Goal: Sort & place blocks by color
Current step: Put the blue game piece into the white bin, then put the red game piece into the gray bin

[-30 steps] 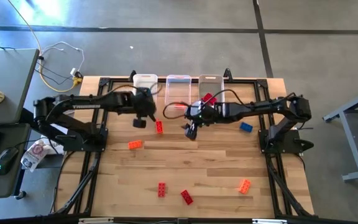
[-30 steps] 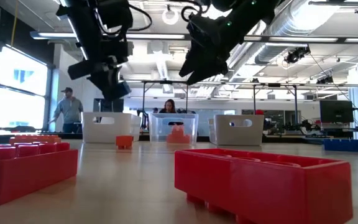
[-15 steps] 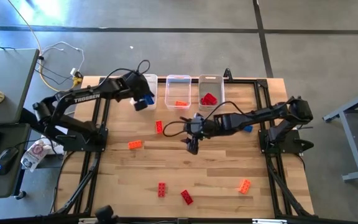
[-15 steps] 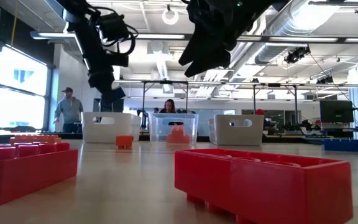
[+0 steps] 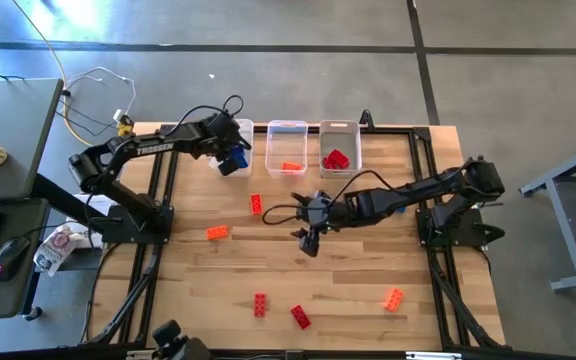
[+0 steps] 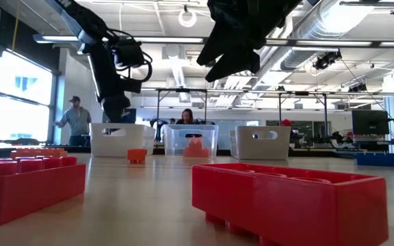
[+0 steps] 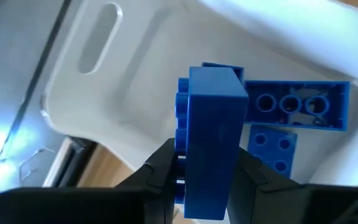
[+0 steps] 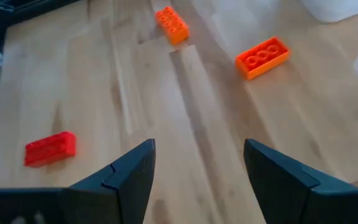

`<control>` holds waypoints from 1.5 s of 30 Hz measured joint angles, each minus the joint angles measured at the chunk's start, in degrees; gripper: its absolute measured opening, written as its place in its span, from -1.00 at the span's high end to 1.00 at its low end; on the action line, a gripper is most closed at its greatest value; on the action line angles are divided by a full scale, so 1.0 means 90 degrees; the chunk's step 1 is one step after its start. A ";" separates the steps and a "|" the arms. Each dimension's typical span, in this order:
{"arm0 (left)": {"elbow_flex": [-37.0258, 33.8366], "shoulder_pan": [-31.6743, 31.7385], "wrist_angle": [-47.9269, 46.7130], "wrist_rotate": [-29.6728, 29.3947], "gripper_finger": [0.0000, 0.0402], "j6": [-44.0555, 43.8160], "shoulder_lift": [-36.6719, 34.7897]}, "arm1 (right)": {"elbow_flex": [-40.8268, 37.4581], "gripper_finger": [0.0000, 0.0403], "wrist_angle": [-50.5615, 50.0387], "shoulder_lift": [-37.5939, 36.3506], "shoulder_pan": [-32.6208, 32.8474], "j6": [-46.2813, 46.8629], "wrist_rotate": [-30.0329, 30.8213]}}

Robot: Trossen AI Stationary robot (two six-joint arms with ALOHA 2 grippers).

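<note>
My left gripper [image 5: 234, 160] is shut on a blue block [image 7: 210, 143] and hangs over the left white bin [image 5: 234, 132] at the table's far edge. Two more blue blocks [image 7: 297, 106] lie on that bin's floor. My right gripper [image 5: 308, 240] is open above the bare middle of the table, fingers apart [image 8: 197, 165], touching nothing. Loose blocks lie flat on the wood: an orange-red one [image 5: 256, 204], an orange one [image 5: 216, 232], two red ones [image 5: 260, 304] near the near edge, an orange one [image 5: 394, 298] and a blue one [image 5: 396, 205]. My left gripper pinches the blue block's lower part [image 7: 207, 180] between its two fingers, one finger on the studded face and one on the opposite face. The fingers come from above, slanting toward the far edge. The block is lifted clear, above the bin's inside.
The middle clear bin [image 5: 287, 145] holds an orange block [image 5: 290, 166]; the right bin [image 5: 339, 145] holds red blocks [image 5: 336, 159]. Black frame rails run along the table's edges. A desk with a mouse stands to the left. People show in the room beyond [image 6: 74, 119].
My left gripper has carried the blue block toward the far edge, from beside the orange-red block to over the left bin. My right gripper has moved from near the right bin toward the near edge, out over the table's middle, staying open.
</note>
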 joint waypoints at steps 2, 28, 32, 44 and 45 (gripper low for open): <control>0.0000 0.0002 0.0012 0.0138 0.61 0.0000 0.0060 | 0.0000 -0.15 -0.0025 0.0000 0.0083 0.0177 -0.0004; 0.0799 0.0000 -0.0963 0.0321 0.06 -0.0663 0.0107 | 0.0000 -0.15 0.0851 0.0002 0.1456 0.1310 0.0369; 0.1216 -0.0052 -0.1572 0.0399 0.04 -0.0843 0.0104 | 0.0000 -0.15 0.1053 0.0002 0.1581 0.1306 0.0497; 0.1336 -0.1122 -0.2476 0.1445 0.05 -0.1603 -0.0315 | 0.0234 -0.15 0.1452 0.0015 0.1773 0.0993 0.0563; 0.1336 -0.1253 -0.2556 0.1484 0.06 -0.1699 -0.0352 | 0.0332 -0.15 0.1430 0.0015 0.1790 0.0873 0.0594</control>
